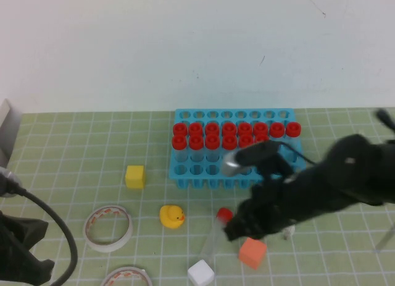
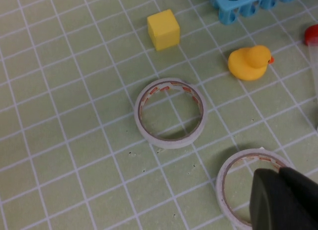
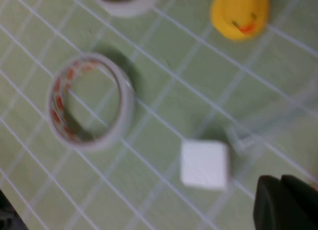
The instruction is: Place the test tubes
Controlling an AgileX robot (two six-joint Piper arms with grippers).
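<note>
A blue rack [image 1: 185, 172] at the back of the mat holds two rows of red-capped test tubes [image 1: 228, 136]. One loose test tube [image 1: 217, 229] lies flat in front of it, with its red cap toward the rack. My right gripper [image 1: 234, 230] is low over the mat just right of that tube, shut and holding nothing. The right wrist view shows its closed fingertips [image 3: 280, 200] beside the faint clear tube [image 3: 258, 130]. My left gripper [image 2: 280, 195] is parked at the near left over a tape roll [image 2: 231, 185], also shut and empty.
An orange cube [image 1: 252, 252] and a white cube [image 1: 200, 273] lie close to the loose tube. A yellow duck [image 1: 172, 216], a yellow cube [image 1: 135, 176] and two tape rolls [image 1: 108, 227] lie to the left.
</note>
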